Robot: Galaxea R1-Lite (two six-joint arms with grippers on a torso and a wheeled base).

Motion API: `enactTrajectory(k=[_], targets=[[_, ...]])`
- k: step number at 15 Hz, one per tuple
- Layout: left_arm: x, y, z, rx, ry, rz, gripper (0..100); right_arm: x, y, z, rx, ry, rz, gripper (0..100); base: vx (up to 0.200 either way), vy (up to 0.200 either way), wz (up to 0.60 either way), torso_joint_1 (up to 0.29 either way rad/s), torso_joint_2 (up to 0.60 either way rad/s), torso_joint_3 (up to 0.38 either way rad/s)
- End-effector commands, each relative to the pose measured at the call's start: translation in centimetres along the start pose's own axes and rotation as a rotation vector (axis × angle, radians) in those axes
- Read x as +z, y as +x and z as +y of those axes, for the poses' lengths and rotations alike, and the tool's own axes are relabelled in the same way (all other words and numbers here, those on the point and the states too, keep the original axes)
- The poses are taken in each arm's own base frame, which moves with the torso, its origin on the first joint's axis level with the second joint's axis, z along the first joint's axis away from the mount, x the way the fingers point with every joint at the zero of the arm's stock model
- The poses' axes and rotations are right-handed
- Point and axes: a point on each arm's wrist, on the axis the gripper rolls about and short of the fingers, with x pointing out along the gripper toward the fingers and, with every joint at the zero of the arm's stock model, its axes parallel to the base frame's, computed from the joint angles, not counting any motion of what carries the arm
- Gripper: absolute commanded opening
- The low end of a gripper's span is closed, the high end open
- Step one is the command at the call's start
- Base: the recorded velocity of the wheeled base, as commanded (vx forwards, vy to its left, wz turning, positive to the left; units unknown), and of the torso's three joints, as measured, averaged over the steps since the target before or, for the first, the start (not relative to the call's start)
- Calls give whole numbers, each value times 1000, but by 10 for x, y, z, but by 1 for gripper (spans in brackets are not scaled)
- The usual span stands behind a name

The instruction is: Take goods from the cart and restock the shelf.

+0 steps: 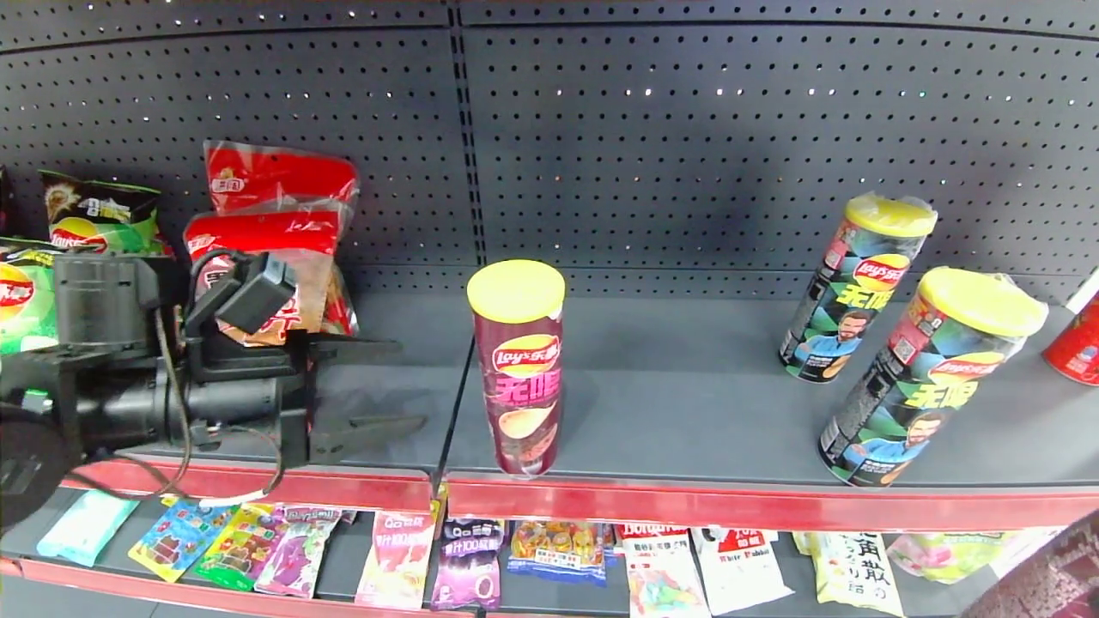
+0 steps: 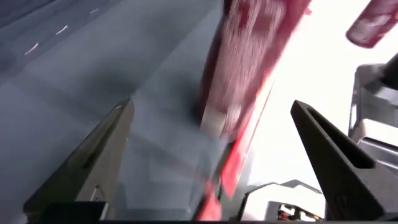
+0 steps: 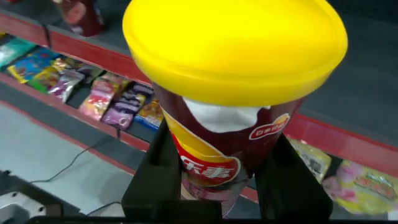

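A maroon chip can (image 1: 519, 369) with a yellow lid stands upright near the front edge of the grey shelf (image 1: 687, 403). My left gripper (image 1: 403, 386) is open just left of it at the same height, apart from the can. In the left wrist view the open gripper (image 2: 211, 104) faces that can (image 2: 249, 56), which lies beyond the fingertips. My right gripper (image 3: 221, 180) is shut on a second maroon can (image 3: 230, 93) with a yellow lid, held upright in front of the shelves. Part of this held can (image 1: 1047, 579) shows at the head view's lower right corner.
Two dark cans with yellow lids (image 1: 854, 287) (image 1: 927, 378) stand on the shelf's right half, a red can (image 1: 1077, 343) beyond them. Red snack bags (image 1: 275, 232) and green chip bags (image 1: 94, 223) fill the back left. A red rail (image 1: 687, 502) edges the shelf; sachets (image 1: 549, 549) line the lower shelf.
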Motion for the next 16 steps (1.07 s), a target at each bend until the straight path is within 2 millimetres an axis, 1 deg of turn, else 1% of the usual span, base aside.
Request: enactTrajectory(k=[1, 2, 3, 4, 6, 8, 9, 10, 12, 13, 14, 15, 16], targets=[[-8, -35, -32, 63, -8, -14, 100, 27, 13, -6, 95, -1, 22, 0, 0, 0, 0, 0, 0, 0], [-18, -46, -51, 91, -34, -3, 100, 45, 21, -8, 171, -15, 21, 0, 0, 0, 0, 0, 0, 0], [-21, -50, -58, 104, -43, 0, 100, 52, 25, -8, 196, -21, 21, 0, 0, 0, 0, 0, 0, 0], [-29, -58, -73, 136, -64, 5, 100, 71, 38, -8, 265, -35, 27, 0, 0, 0, 0, 0, 0, 0], [-35, -66, -87, 174, -73, 2, 100, 91, 63, -5, 321, -49, 55, 0, 0, 0, 0, 0, 0, 0], [-36, -71, -95, 191, -77, -10, 100, 99, 82, 1, 375, -63, 60, 0, 0, 0, 0, 0, 0, 0], [-36, -71, -95, 191, -77, -10, 100, 99, 82, 1, 375, -63, 60, 0, 0, 0, 0, 0, 0, 0], [-37, -74, -100, 214, -65, -18, 100, 106, 111, 11, 395, -81, 25, 0, 0, 0, 0, 0, 0, 0], [-37, -76, -102, 219, -61, -20, 100, 109, 131, 23, 418, -97, 13, 0, 0, 0, 0, 0, 0, 0], [-37, -75, -102, 219, -63, -18, 100, 110, 135, 26, 421, -100, 12, 0, 0, 0, 0, 0, 0, 0], [-37, -76, -102, 222, -63, -18, 100, 110, 145, 30, 412, -103, 17, 0, 0, 0, 0, 0, 0, 0], [-36, -77, -104, 229, -56, -22, 100, 116, 161, 35, 401, -107, -1, 0, 0, 0, 0, 0, 0, 0], [-37, -77, -105, 231, -56, -22, 100, 119, 166, 37, 402, -110, -9, 0, 0, 0, 0, 0, 0, 0]])
